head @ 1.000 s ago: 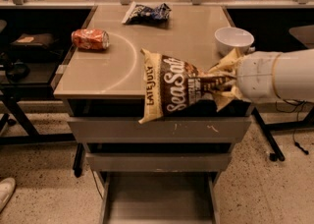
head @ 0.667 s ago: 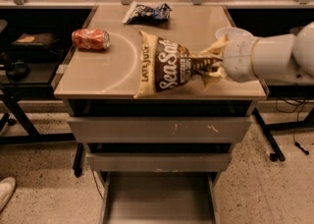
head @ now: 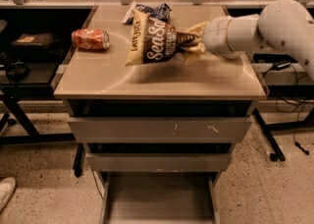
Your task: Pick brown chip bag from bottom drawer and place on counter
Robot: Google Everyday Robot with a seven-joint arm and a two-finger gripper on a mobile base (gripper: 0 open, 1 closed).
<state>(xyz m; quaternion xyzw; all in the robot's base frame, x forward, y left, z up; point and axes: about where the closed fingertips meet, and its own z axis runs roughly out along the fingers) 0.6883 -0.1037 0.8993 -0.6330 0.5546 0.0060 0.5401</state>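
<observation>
The brown chip bag (head: 154,41), dark brown with tan ends and white "Sea Salt" script, hangs in the air over the middle of the beige counter (head: 162,80). My gripper (head: 196,42) is shut on the bag's right end, coming in from the right on the white arm. The bag throws a shadow on the counter below it. The bottom drawer (head: 159,201) stands pulled out at the foot of the grey unit, its plain grey floor bare.
An orange soda can (head: 90,39) lies on its side at the counter's left. A dark blue and white bag (head: 147,11) lies at the counter's back edge, behind the brown bag. Two wider grey drawers (head: 159,129) are shut. Black tables stand on both sides.
My gripper has carried the brown chip bag from the counter's front edge farther back over the middle of the counter. The white bowl at the right no longer shows.
</observation>
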